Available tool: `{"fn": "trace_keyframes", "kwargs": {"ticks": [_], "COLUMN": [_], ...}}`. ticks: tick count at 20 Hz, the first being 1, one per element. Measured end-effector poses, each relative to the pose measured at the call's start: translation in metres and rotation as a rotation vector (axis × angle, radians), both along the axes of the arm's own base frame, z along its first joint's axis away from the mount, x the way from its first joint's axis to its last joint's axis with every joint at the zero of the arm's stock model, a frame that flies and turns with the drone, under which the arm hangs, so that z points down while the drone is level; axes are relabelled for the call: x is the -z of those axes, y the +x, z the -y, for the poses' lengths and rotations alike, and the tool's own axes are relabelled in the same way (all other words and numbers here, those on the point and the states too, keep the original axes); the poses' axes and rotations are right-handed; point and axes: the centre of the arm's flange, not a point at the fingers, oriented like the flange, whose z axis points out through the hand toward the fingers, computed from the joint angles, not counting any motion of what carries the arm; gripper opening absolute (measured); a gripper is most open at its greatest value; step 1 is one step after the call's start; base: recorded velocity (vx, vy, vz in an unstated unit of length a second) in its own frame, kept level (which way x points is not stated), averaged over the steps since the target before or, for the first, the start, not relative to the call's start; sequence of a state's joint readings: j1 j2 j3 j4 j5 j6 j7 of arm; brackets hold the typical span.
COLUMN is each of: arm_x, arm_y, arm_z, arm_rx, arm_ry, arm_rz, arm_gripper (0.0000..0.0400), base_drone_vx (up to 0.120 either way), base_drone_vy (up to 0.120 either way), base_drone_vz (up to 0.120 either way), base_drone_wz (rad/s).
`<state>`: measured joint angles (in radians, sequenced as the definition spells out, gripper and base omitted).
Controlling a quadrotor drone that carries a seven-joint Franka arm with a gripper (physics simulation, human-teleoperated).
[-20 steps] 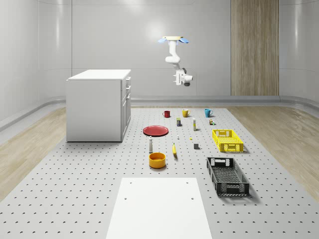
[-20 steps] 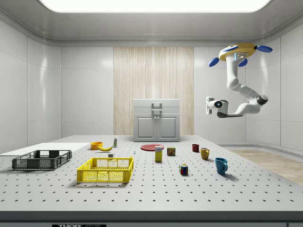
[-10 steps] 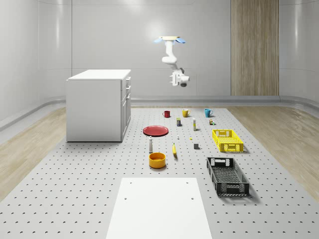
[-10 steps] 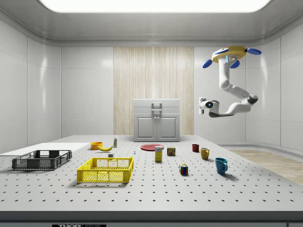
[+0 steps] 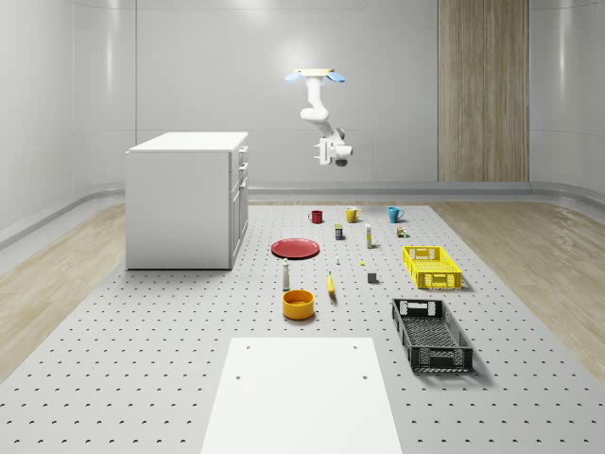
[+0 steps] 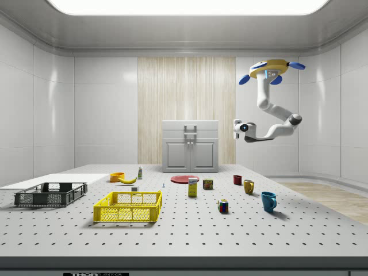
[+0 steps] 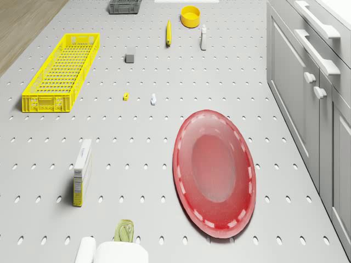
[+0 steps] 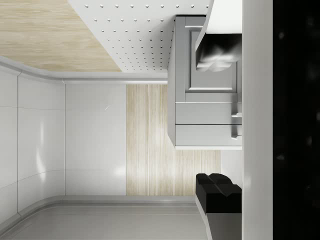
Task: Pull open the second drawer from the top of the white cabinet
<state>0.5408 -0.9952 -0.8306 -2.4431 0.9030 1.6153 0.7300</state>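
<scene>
White cabinet point(image 5: 187, 199) sat on the pegboard table point(image 5: 142, 359) at the whole-scene view's left, its second drawer point(image 6: 190, 135) fully closed. The drone point(image 5: 316, 76) hovered high up over the far end of the table, well apart from the cabinet front, above the red mug point(image 5: 316, 217). The gripper point(image 6: 237, 130) hung off the bent arm, pointing at the cabinet, holding nothing, fingers point(image 8: 216, 191) looked spread wide.

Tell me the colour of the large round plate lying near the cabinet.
Red; the large round plate shows best in the drone view.
</scene>
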Motion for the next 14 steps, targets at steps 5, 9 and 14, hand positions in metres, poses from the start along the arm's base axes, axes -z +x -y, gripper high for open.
{"fn": "trace_keyframes", "kwargs": {"ticks": [5,9,14], "arm_x": [0.0,0.0,0.0001], "arm_y": [0.0,0.0,0.0], "arm_z": [0.0,0.0,0.0], "arm_rx": [0.0,0.0,0.0], "arm_ry": [0.0,0.0,0.0], "arm_rz": [0.0,0.0,0.0], "arm_gripper": [0.03,0.03,0.03], "base_drone_vx": [0.12,0.12,0.12], "base_drone_vy": [-0.12,-0.12,-0.12], "base_drone_vz": [0.0,0.0,0.0], "base_drone_wz": [0.0,0.0,0.0]}}
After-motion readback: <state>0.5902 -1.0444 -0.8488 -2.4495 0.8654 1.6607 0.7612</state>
